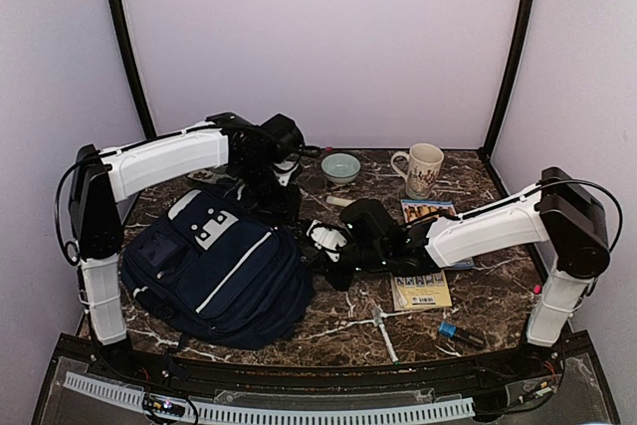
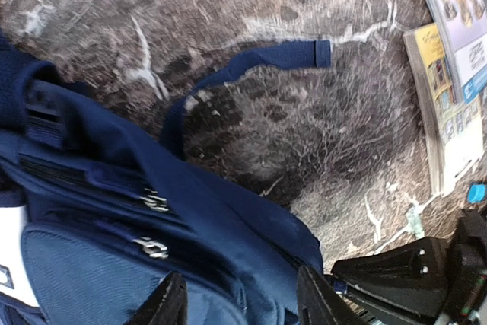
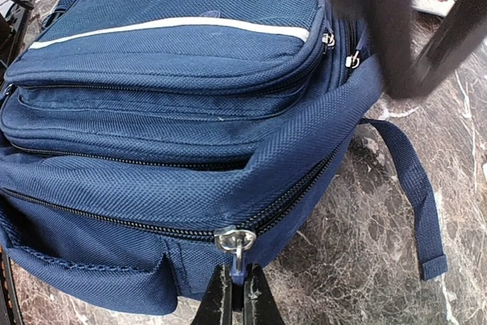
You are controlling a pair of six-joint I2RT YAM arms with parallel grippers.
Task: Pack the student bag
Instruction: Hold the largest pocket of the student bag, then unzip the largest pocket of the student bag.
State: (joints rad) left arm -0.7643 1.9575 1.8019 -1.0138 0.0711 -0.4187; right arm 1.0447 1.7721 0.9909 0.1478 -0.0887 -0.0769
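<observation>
The student bag [image 1: 214, 271], navy blue with white stripes and a white patch, lies flat at the table's left. It also shows in the right wrist view [image 3: 175, 112] and the left wrist view [image 2: 152, 211]. My right gripper [image 3: 238, 294] is shut on the small blue pull tab [image 3: 239, 266] of the silver zipper slider on the bag's side, where the zipper looks closed. In the top view the right gripper [image 1: 320, 246] sits at the bag's right edge. My left gripper [image 2: 242, 302] is open just above the bag's upper right corner [image 1: 279, 201], holding nothing.
A loose bag strap [image 2: 259, 58] lies on the marble to the bag's right. Books [image 1: 423, 286] lie under the right arm. A teal bowl [image 1: 340, 167] and a mug [image 1: 422, 168] stand at the back. A blue marker [image 1: 460, 333] lies near the front right.
</observation>
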